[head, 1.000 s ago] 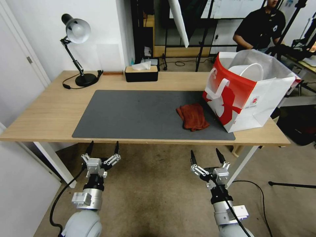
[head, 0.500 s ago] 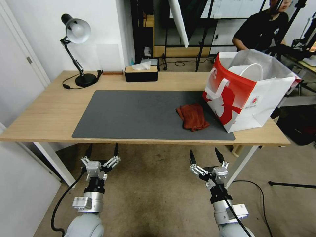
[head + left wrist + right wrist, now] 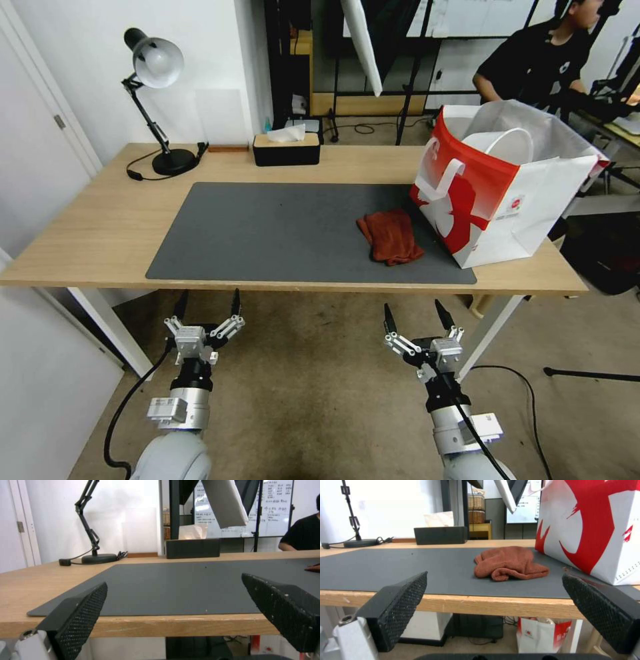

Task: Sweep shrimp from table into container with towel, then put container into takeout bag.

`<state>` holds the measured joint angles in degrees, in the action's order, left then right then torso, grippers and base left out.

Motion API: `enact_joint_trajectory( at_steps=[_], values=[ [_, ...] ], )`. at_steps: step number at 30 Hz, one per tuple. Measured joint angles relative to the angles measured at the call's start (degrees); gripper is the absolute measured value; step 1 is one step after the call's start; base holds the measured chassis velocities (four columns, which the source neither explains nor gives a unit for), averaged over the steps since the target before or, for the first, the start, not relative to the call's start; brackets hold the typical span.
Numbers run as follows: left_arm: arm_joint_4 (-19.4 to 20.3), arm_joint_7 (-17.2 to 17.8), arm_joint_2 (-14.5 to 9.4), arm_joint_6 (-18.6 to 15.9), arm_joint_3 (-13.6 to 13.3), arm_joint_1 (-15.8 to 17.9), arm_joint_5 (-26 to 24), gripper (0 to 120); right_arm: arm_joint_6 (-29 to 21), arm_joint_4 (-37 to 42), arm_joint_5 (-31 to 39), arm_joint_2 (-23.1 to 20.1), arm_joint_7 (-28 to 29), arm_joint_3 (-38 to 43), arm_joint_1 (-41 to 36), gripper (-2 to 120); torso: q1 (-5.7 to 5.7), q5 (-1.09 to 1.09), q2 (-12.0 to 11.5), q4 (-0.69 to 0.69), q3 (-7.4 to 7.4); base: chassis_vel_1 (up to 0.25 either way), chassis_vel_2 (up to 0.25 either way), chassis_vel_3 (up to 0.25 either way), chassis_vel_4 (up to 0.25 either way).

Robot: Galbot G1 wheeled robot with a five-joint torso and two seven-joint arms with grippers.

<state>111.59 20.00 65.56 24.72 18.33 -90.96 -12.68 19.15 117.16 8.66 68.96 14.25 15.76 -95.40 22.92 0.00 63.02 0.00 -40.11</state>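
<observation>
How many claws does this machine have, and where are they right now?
2. The left claw and the right claw both are open just in front of the table's front edge, holding nothing.

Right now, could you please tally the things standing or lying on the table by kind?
Takeout bag: 1
Towel: 1
Desk lamp: 1
Tissue box: 1
Grey mat: 1
Total: 5
</observation>
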Motion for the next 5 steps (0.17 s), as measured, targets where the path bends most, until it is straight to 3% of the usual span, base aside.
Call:
enact_joint_trajectory(
  at_steps=[5],
  values=[
    [0.0,0.0,0.0,0.0,0.0,0.0,0.0,100,0.0,0.0,0.0,0.0,0.0,0.0,0.0,100,0.0,0.0,0.0,0.0,0.0,0.0,0.0,0.0,0.0]
  ],
)
